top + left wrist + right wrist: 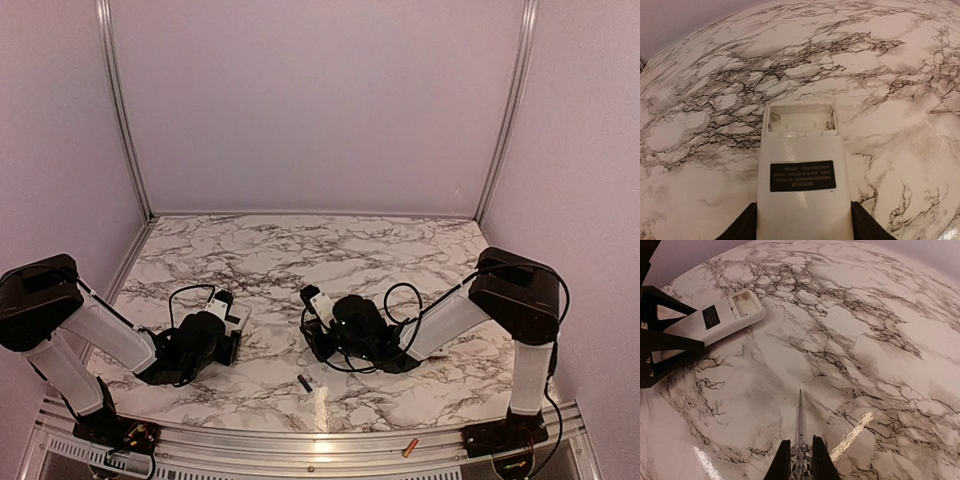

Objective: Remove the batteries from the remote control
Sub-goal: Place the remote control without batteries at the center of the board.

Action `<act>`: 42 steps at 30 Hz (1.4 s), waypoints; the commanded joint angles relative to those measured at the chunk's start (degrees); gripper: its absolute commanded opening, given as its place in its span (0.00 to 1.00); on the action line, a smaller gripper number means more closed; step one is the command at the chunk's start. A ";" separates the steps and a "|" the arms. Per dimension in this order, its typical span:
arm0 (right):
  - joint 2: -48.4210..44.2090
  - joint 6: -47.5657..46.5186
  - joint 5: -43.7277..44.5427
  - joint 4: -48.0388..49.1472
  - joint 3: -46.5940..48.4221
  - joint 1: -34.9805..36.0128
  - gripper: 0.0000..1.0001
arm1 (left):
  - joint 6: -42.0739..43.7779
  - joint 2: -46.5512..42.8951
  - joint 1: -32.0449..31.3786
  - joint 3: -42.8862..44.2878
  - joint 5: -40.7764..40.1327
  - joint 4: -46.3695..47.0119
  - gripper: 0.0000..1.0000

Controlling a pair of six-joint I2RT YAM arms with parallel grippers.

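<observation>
Dark battery (304, 382) loose, orange battery (410, 447) on rail (250, 447)

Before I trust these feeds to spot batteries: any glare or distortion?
Top external: a glare streak on the marble table near the front edge. Right wrist: fisheye bending, bright glare streak beside the thin metal tool. Left wrist: same bending, remote control sharp.
</observation>
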 commanded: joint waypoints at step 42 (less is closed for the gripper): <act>12.31 -1.85 -3.50 -9.23 14.10 0.45 0.17 | 13.93 -8.77 0.33 1.32 -9.61 14.62 0.95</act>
